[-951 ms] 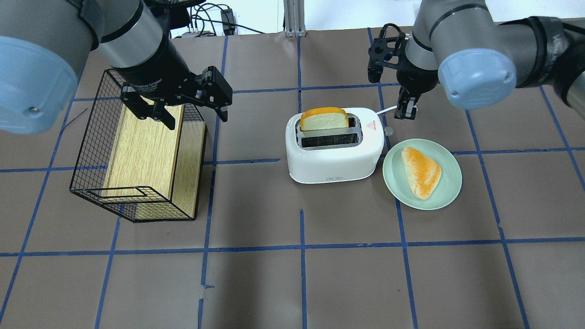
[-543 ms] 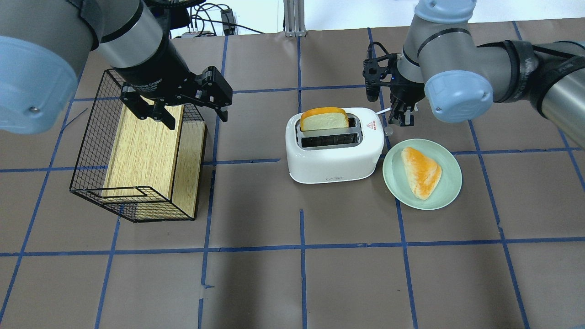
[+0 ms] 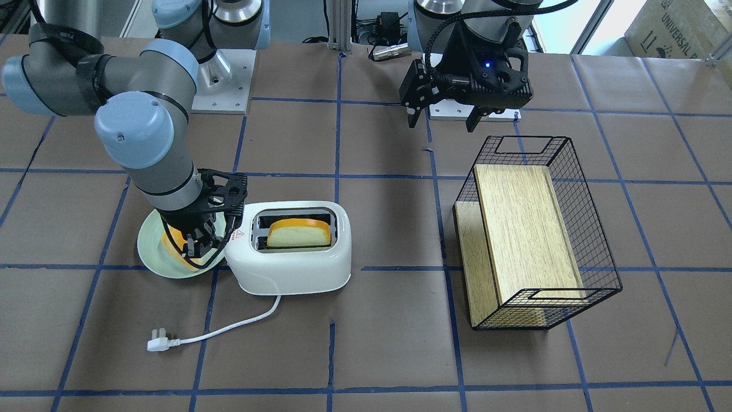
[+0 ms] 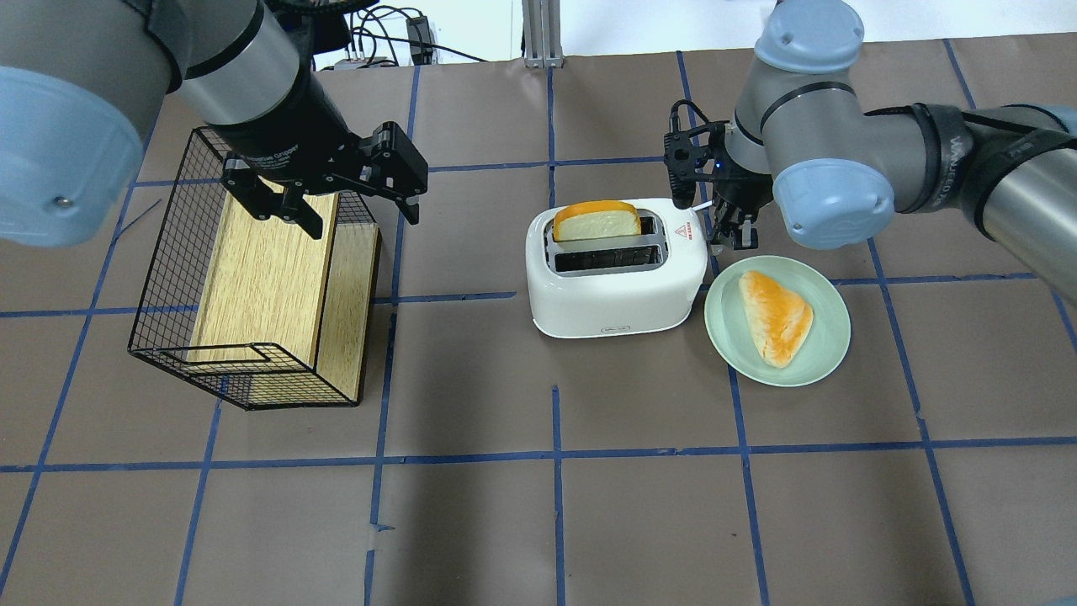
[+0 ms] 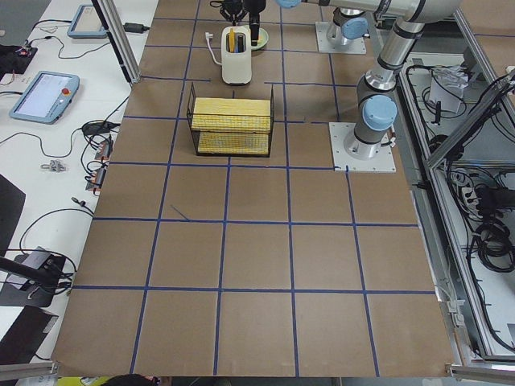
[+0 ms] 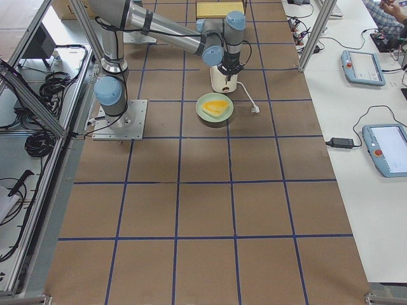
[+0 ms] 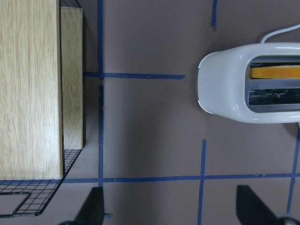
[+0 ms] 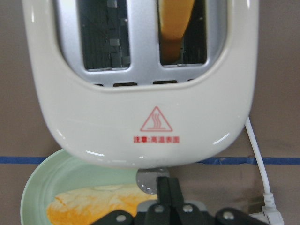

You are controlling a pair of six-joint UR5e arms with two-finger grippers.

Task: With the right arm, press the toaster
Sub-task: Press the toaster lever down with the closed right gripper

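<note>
The white two-slot toaster [image 4: 618, 282] stands mid-table, also in the front view [image 3: 291, 272]. A bread slice [image 4: 596, 220] stands in its far slot. My right gripper [image 4: 730, 236] is shut and empty. It hangs just beside the toaster's right end, above the round grey knob [image 8: 147, 178]. In the right wrist view the gripper [image 8: 168, 187] points down, with the red warning label [image 8: 156, 120] just ahead of it. My left gripper [image 4: 362, 220] is open and empty, above the wire basket's far corner.
A pale-green plate [image 4: 829, 341] holding a bread piece [image 4: 776, 316] lies right of the toaster, close under my right arm. A black wire basket [image 4: 160, 278] with a wooden box [image 4: 261, 269] stands on the left. The cord and plug [image 3: 157, 343] trail off the far side.
My right gripper has moved down and in toward the toaster's right end, to just above the knob. The left arm has not moved.
</note>
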